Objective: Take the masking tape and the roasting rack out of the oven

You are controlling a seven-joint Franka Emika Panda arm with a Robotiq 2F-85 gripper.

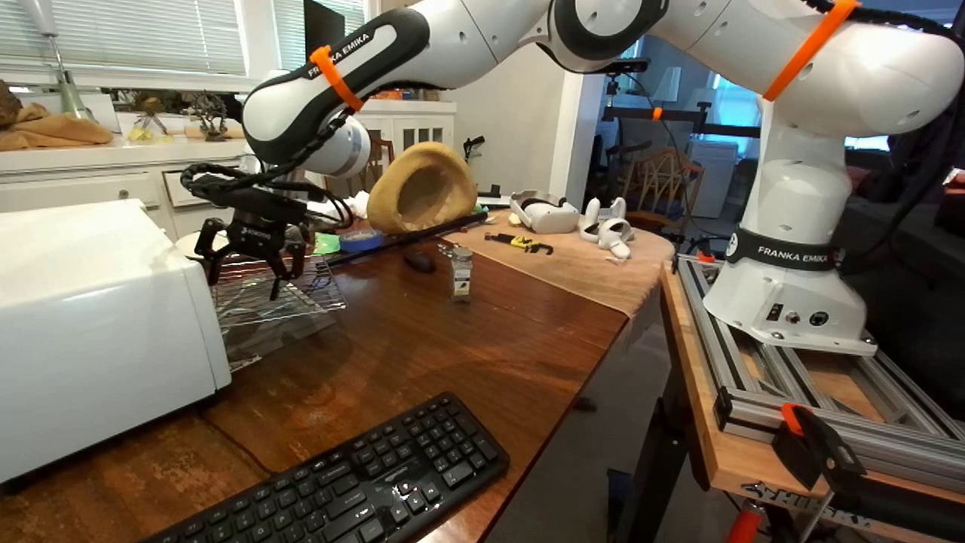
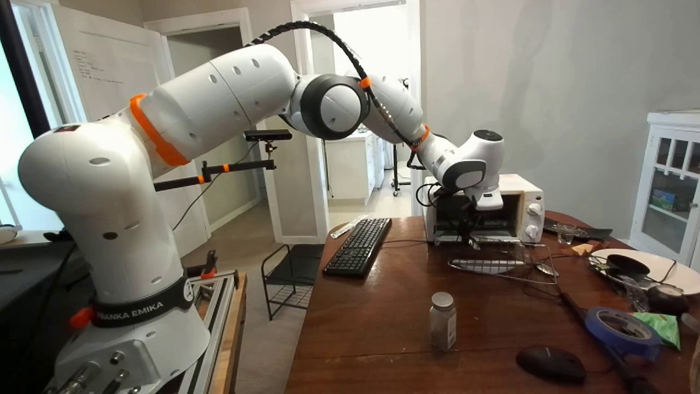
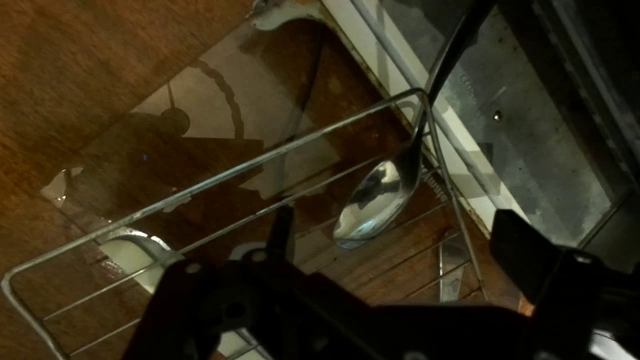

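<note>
The white oven (image 1: 90, 302) stands on the table, also in an exterior view (image 2: 525, 189), its front open with a dark inside. The wire roasting rack (image 2: 538, 249) is outside the oven's mouth, over what looks like its lowered glass door (image 1: 264, 339). The rack (image 3: 235, 167) crosses the wrist view. A blue tape roll (image 2: 620, 331), possibly the masking tape, lies away from the oven; it also shows in an exterior view (image 1: 362, 240). My gripper (image 1: 245, 288) is open above the rack. In the wrist view its fingers (image 3: 393, 217) stand apart, with a spoon's bowl (image 3: 372, 205) seen between them.
A black keyboard (image 1: 362, 483), a small glass jar (image 2: 443, 323) and a mouse (image 2: 549, 364) are on the table. A white plate (image 2: 675, 273) with clutter stands beside the rack. A straw-coloured hat (image 1: 426, 188) is farther back. A flat metal utensil (image 3: 450, 265) shows beneath the rack.
</note>
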